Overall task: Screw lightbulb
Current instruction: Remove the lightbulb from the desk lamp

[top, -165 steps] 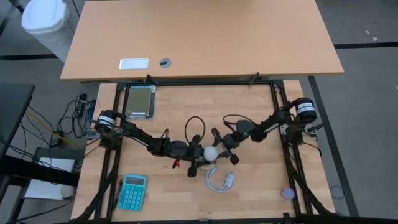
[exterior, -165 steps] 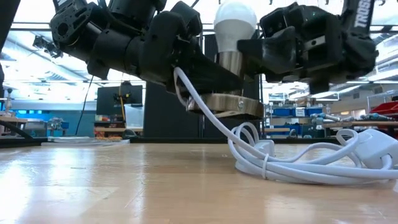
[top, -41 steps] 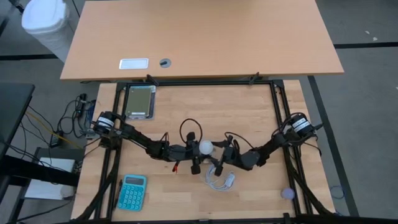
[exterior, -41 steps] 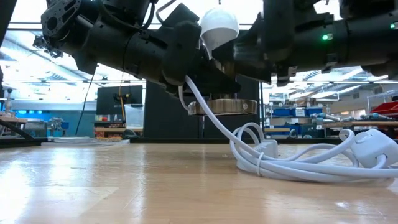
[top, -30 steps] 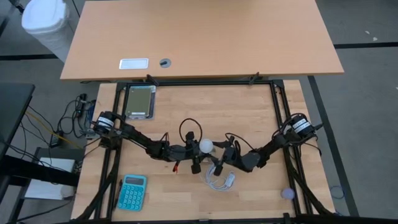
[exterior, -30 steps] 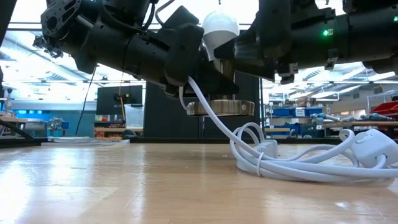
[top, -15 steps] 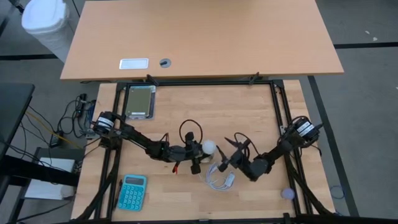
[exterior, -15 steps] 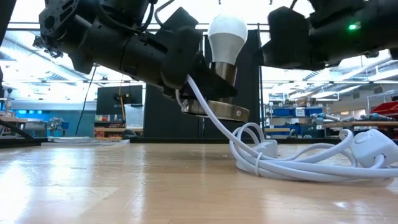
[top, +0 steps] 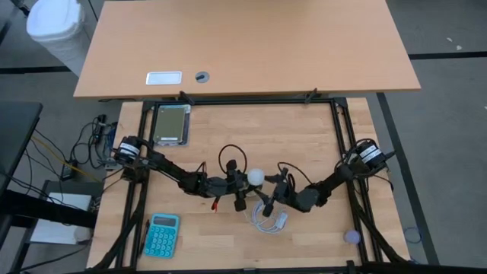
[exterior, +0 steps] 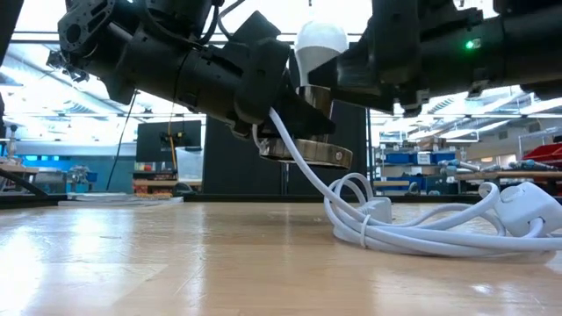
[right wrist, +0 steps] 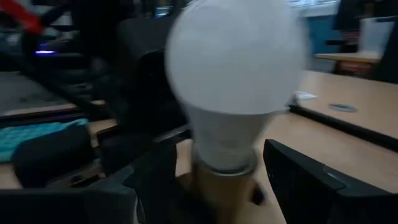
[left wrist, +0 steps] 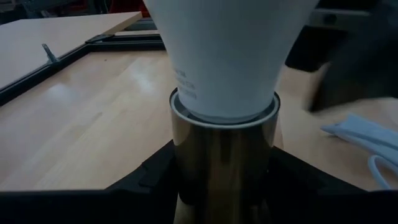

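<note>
Left claw (top: pixel 237 188) pinches the brass-coloured socket collar (left wrist: pixel 224 162) near the middle of the counter (top: pixel 304 129), its dark fingers (left wrist: pixel 155 177) pressed to both sides of the metal sleeve in its own wrist view. That view shows what the overhead one cannot — the lightbulb (left wrist: pixel 230 56) seated in the collar's mouth, its narrow neck going down into the sleeve. From above the bulb is only a small white globe (top: pixel 257 178) between the two arms.

Right claw (top: pixel 272 191) sits just beside the bulb, fingers (right wrist: pixel 311 180) spread to either side of the neck and not touching it in its wrist view; the frosted globe fills that picture.

Only the low view gives height: the socket's round base (exterior: pixel 307 156) hangs clear of the counter, slightly tilted, with the bulb's long axis near upright, globe up and leaning a little to one side. A white cord (exterior: pixel 413 224) drops from the socket and lies coiled on the wood.

Both arms reach in low and stretched from the frame's sides — the left from the left edge, the right from the right — and meet mid-counter. Farther off, a teal calculator (top: pixel 161 234) lies near the front left corner.
</note>
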